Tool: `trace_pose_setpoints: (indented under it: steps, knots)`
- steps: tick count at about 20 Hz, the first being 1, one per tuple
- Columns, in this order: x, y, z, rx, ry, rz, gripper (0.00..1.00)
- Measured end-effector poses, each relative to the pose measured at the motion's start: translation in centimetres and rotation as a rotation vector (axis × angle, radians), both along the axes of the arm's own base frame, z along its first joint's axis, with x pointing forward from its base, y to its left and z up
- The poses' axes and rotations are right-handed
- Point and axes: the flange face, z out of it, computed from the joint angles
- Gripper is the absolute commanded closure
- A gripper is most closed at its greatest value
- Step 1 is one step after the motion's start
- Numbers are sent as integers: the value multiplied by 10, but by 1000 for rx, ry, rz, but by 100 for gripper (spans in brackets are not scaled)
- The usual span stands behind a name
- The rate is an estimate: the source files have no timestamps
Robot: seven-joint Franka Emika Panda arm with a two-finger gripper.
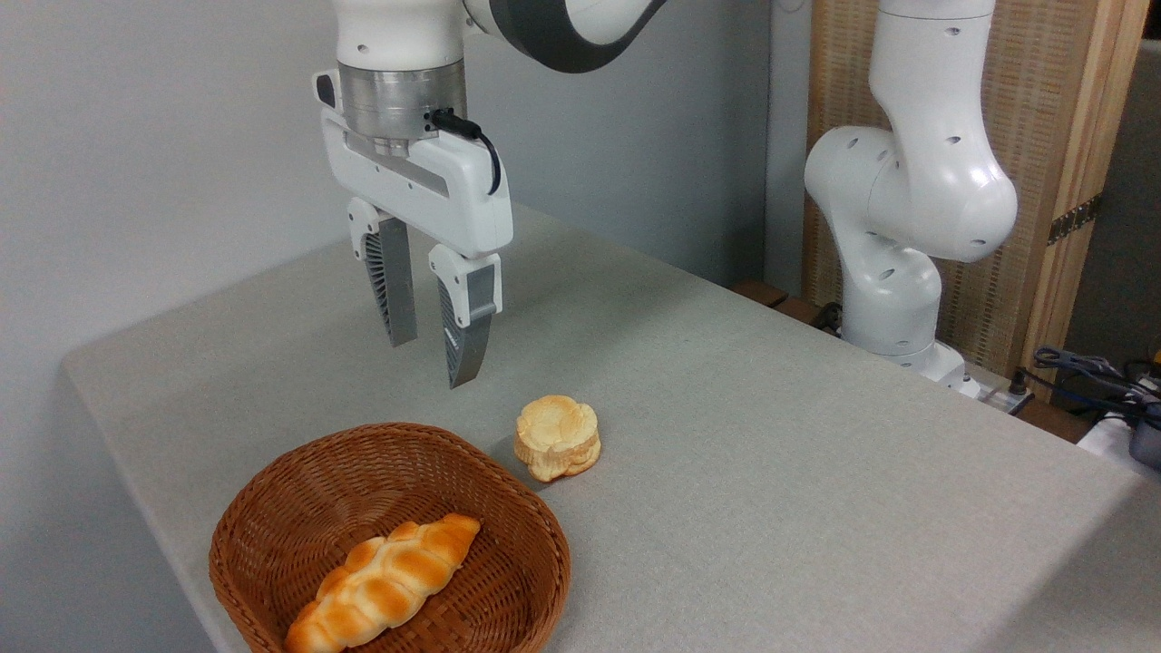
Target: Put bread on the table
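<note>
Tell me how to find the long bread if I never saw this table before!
Look at the grey table and find the brown wicker basket at its front left corner. The bread lies inside that basket. It is long, braided and shiny golden-orange, unlike the small, pale, flower-shaped round bun, which sits outside the basket on the cloth.

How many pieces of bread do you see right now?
2. The braided bread lies inside the wicker basket at the front left. The small round bun sits on the table just right of the basket. Nothing seems hidden.
</note>
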Motion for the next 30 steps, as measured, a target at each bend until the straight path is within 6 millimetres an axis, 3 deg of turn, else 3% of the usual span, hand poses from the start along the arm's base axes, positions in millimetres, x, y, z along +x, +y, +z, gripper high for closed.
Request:
trace_pose_setpoints:
  steps: [2, 5, 12, 20, 26, 27, 30]
  knots:
    - [6, 5, 1, -5, -38, 13, 0]
    - [22, 22, -13, -8, -70, 47, 0]
    - [59, 44, -74, 3, -74, 95, 0]
    - [81, 51, -125, 15, -79, 111, 0]
    - [87, 50, -145, 20, -69, 111, 0]
    - [87, 49, -146, 20, -67, 110, 3]
    - [87, 49, -146, 21, -67, 110, 59]
